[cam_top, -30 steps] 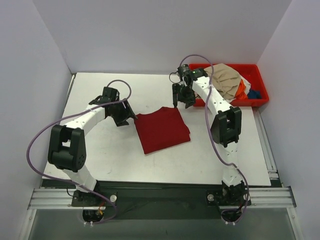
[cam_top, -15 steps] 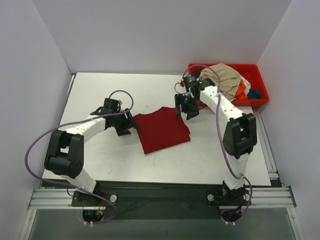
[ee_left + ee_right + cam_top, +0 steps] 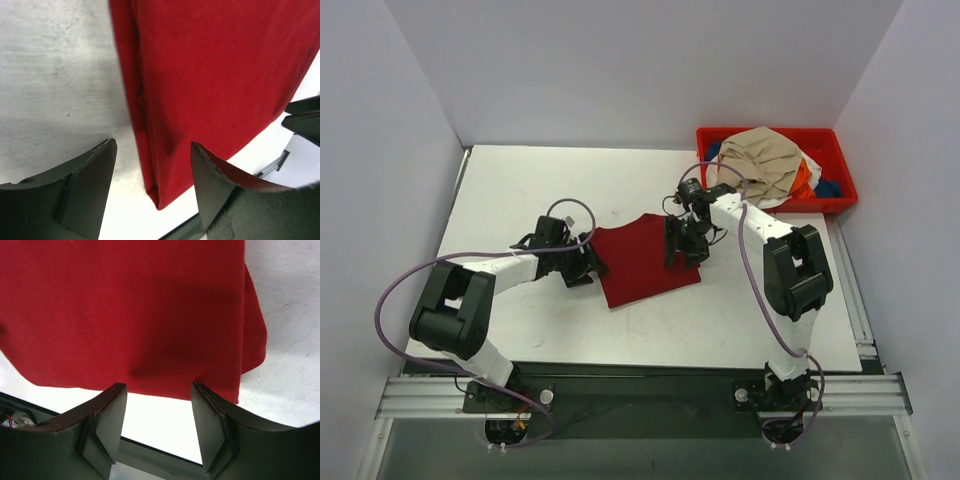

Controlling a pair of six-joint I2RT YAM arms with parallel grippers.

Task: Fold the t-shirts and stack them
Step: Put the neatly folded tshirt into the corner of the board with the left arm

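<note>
The left gripper [image 3: 582,268], jaws apart, straddled the folded left edge of the dark red t-shirt [image 3: 642,260], which lay flat at the middle of the table [image 3: 520,180]. Opposite it, the right gripper [image 3: 682,248], jaws also apart, was over the shirt, just inside its right edge. The remaining t-shirts [image 3: 765,160] lay heaped in the red bin [image 3: 842,192], far right.

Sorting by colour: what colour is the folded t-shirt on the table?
The t-shirt is plain dark red, clearest in the top external view.
</note>
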